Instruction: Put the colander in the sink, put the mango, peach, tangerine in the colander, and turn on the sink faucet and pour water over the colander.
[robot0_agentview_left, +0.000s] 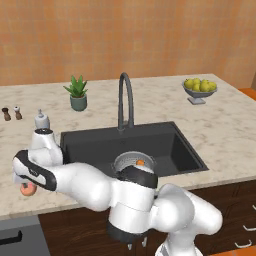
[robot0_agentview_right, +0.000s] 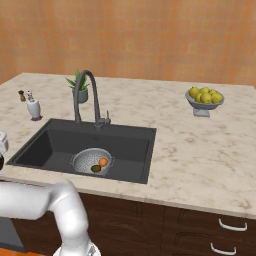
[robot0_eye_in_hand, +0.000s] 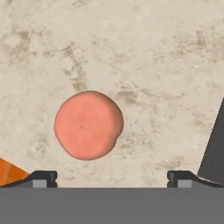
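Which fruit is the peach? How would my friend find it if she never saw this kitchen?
Start at the big matte black sink in the speckled stone counter. Go to the counter's front edge, left of the sink, under the robot's white hand. The small round pinkish-orange peach lies there alone; the other loose fruits sit in the silver perforated colander inside the sink.

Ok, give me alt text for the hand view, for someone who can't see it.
A round pinkish-orange peach lies on the beige marbled counter, seen from directly above, just ahead of the open gripper, whose two dark fingertips stand wide apart at the bottom. A dark edge of the sink shows at right.
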